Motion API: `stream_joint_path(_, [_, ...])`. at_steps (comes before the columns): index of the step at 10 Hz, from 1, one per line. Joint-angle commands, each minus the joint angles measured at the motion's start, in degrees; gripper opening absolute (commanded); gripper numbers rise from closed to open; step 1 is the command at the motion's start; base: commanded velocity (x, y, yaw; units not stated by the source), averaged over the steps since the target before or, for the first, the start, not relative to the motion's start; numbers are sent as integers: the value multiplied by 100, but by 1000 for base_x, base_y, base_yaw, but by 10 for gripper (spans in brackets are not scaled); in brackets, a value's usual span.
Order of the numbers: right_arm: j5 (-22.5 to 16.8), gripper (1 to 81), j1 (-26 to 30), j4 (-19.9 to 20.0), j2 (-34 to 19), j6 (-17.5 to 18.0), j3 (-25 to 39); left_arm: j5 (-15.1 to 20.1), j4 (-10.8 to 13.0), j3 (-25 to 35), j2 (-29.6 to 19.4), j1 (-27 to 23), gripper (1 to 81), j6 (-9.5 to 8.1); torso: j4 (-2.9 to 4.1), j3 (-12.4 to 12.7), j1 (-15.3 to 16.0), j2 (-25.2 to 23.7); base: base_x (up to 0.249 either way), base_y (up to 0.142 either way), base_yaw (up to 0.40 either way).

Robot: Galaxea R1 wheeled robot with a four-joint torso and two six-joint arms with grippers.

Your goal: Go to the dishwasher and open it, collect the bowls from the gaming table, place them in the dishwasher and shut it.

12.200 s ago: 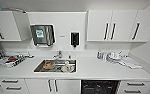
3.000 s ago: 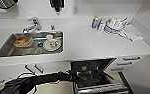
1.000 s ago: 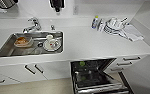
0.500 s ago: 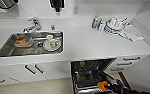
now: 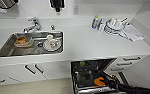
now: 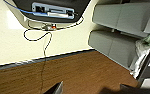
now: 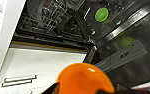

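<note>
Right gripper [image 7: 86, 91] mostly cut off, grip unclear; orange bowl [image 7: 84, 78] at it, over open dishwasher [image 5: 91, 72].

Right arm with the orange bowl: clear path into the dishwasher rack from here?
Probably yes. The dishwasher stands open, the right gripper holds the orange bowl just above the opening, and the wire rack shows below with nothing between them.

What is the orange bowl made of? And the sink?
The orange bowl looks like plastic: one bright, even colour with a soft, smooth sheen, though glazed ceramic is possible. The sink looks like brushed steel: grey and metallic, with dull reflections on its walls.
</note>
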Motion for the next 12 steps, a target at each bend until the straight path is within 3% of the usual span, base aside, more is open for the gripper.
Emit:
stream_joint_path(1, [-198, 811, 862, 55, -519, 383, 125, 541, 119, -4, 16, 335, 811, 41, 0, 0, 0, 0, 0, 0, 0])
stream_joint_path(2, [-233, 811, 950, 72, -747, 400, 345, 541, 128, -4, 33, 318, 811, 41, 0, 0, 0, 0, 0, 0, 0])
stream_joint_path(3, [-509, 811, 1003, 55, -1121, 400, 727, 532, 119, -4, 51, 300, 811, 41, 0, 0, 0, 0, 0, 0, 0])
stream_joint_path(5, [-1911, 811, 916, -42, -1846, 383, 1136, 532, 49, -47, 59, 160, 811, 32, 0, 0, 0, 0, 0, 0, 0])
stream_joint_path(6, [-2430, 811, 620, -51, -2136, 348, 1197, 532, 40, -100, 68, 107, 811, 23, 0, 0, 0, 0, 0, 0, 0])
stream_joint_path(9, [-2624, 811, -419, -464, -2373, 339, 1215, 489, 31, -223, 51, -16, 811, -21, 0, 0, 0, 0, 0, 0, 0])
stream_joint_path(12, [-2658, 811, -1359, -875, -2242, 338, 1006, 462, -48, -417, 68, -87, 811, -56, 0, 0, 0, 0, 0, 0, 0])
